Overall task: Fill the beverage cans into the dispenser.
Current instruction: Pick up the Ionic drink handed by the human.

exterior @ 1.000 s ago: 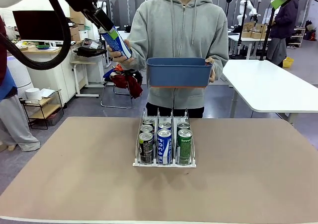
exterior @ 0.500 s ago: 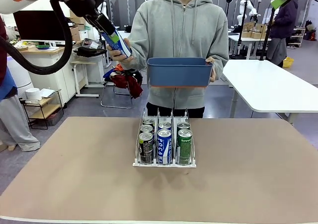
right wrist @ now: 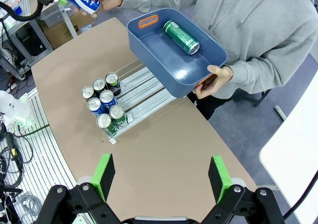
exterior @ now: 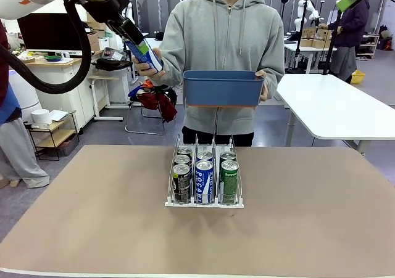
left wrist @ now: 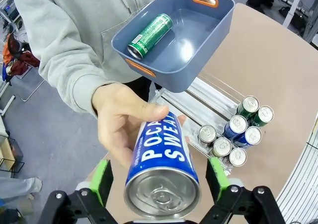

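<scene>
Left gripper [left wrist: 159, 179], spread, has edged around the blue-and-white lettered aluminium can [left wrist: 161, 154] in the person's hand [left wrist: 124, 124]; not clamped, handover pending; right gripper [right wrist: 161, 177] spread, empty; white wire dispenser [exterior: 203, 204] part-filled.

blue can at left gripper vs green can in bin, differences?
The blue can is blue-and-white lettered; the green can is green. The blue can is held by the person's hand between the pads of the open left gripper; the green can lies on its side in the bin. Both slim, silver-topped.
</scene>
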